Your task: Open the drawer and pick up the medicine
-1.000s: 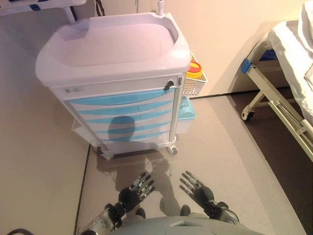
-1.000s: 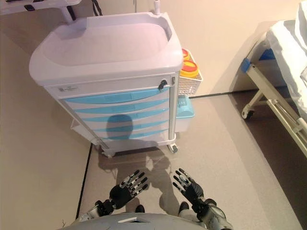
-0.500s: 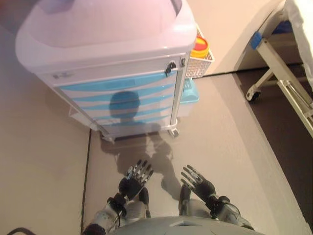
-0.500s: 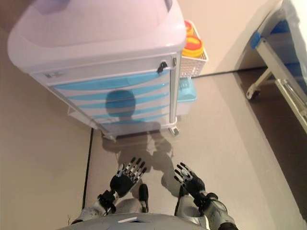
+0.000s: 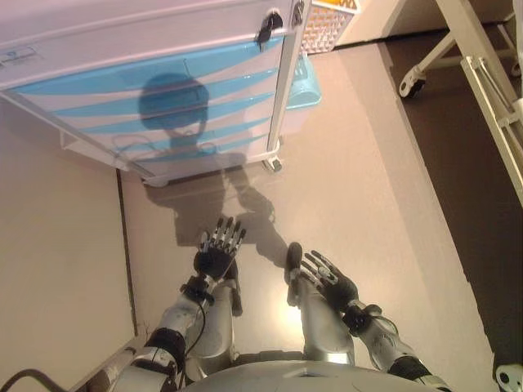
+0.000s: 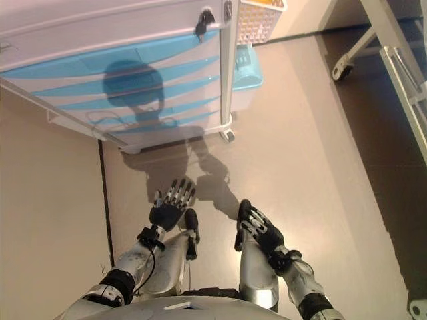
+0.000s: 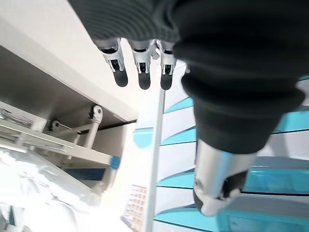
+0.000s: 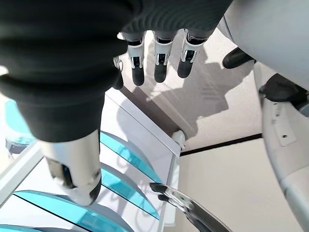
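A white medical cart point(image 5: 122, 98) with several light-blue drawers point(image 5: 163, 77) stands ahead of me, all drawers closed; a dark lock point(image 5: 266, 27) sits at the top right of its front. No medicine shows. My left hand point(image 5: 215, 255) and right hand point(image 5: 327, 280) hang low in front of me, well short of the cart, fingers straight and holding nothing. The drawers also show past the fingers in the left wrist view point(image 7: 183, 140) and the right wrist view point(image 8: 128, 162).
A white wire basket point(image 5: 331, 24) and a light-blue bin point(image 5: 302, 82) hang on the cart's right side. A bed frame point(image 5: 482, 73) on a castor point(image 5: 407, 84) stands at the right. A dark line point(image 5: 127, 253) runs along the floor at the left.
The camera has tilted down and come closer to the cart; the cart top has left the view. Both hands stay low and open.
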### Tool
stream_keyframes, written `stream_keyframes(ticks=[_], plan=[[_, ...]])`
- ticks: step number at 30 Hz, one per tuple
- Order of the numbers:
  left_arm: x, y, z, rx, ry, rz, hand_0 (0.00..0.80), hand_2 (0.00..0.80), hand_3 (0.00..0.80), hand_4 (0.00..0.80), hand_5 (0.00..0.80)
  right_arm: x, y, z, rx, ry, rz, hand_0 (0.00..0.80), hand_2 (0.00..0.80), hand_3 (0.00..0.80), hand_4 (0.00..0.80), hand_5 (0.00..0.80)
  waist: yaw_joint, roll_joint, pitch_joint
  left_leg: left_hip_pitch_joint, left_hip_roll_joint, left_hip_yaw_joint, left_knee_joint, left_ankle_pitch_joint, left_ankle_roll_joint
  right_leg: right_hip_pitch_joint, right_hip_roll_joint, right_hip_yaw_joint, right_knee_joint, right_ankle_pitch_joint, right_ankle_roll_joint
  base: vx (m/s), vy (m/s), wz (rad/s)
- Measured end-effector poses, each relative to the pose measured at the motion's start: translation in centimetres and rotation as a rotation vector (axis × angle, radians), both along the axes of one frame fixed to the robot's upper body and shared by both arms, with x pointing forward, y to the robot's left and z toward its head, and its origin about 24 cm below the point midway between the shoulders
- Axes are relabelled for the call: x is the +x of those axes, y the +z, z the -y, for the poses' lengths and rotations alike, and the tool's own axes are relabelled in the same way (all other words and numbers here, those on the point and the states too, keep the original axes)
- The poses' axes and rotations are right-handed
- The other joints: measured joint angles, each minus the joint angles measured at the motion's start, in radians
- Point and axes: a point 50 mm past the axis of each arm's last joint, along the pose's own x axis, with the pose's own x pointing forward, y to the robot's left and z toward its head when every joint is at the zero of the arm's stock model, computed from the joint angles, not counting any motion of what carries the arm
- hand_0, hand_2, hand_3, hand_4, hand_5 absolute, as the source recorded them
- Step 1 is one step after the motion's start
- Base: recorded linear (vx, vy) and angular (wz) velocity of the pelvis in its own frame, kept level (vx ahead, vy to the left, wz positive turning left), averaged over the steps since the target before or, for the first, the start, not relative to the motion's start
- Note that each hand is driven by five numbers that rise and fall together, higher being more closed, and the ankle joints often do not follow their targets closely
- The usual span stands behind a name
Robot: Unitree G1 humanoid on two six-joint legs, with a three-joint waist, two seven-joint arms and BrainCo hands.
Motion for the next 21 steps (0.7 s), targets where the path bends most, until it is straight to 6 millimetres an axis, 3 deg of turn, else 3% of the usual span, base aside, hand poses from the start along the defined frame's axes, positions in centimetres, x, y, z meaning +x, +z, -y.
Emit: stream_keyframes(ticks=[4, 11, 21], plan=[[2.1, 2.0, -0.6, -0.044, 0.063, 0.116, 0.0, 0.0, 0.0, 0.0, 0.0, 0.7, 0.6, -0.3, 0.014, 0.034, 0.043, 0.0, 0.0, 0.0, 0.0, 0.0, -0.007, -0.025, 0.032, -0.07, 0.002, -0.023, 0.116, -0.052, 0.009, -0.041, 0.005, 0.023, 0.041, 0.0, 0.005, -0.015, 0.057, -0.14], [4.4, 4.7, -0.2, -0.114, 0.091, 0.281, 0.0, 0.0, 0.0, 0.0, 0.0, 1.8, 1.6, -0.8, 0.024, 0.063, 0.101, 0.0, 0.0, 0.0, 0.0, 0.0, -0.029, -0.026, 0.038, -0.194, -0.003, -0.03, 0.257, -0.1, 0.044, -0.14, -0.007, 0.05, 0.137, -0.016, 0.027, -0.006, 0.084, 0.03], [5.1, 5.8, -0.4, -0.197, 0.179, 0.358, 0.0, 0.0, 0.0, 0.0, 0.0, 2.7, 3.0, -1.8, 0.051, 0.133, 0.178, 0.0, 0.0, 0.0, 0.0, 0.0, -0.037, -0.025, 0.041, -0.3, -0.022, -0.051, 0.361, -0.126, 0.055, -0.269, -0.034, 0.078, 0.319, -0.096, 0.039, 0.023, 0.026, 0.12]])
